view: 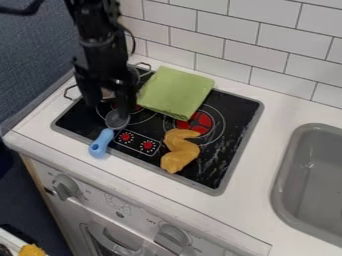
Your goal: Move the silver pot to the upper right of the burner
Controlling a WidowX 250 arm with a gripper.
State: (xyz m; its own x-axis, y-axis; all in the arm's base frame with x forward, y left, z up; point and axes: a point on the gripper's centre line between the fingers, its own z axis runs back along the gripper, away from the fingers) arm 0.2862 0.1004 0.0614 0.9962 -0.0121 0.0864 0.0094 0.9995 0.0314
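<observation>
There is one stovetop (230, 117), with two red burners (198, 123) and two small red dials (147, 145) on it. One silver pot (107, 93) sits at its back left, mostly hidden behind the gripper (107, 106). One green cloth (175, 92) lies across its back middle, one crumpled yellow-brown thing (179, 150) near its front middle, and one blue-handled spoon (104, 138) over its front left edge. One sink (283, 165) is right of it. The gripper's fingers are spread wide around part of the pot; whether they touch it I cannot tell. The arm hangs steeply above the stovetop's left side, fingers down.
</observation>
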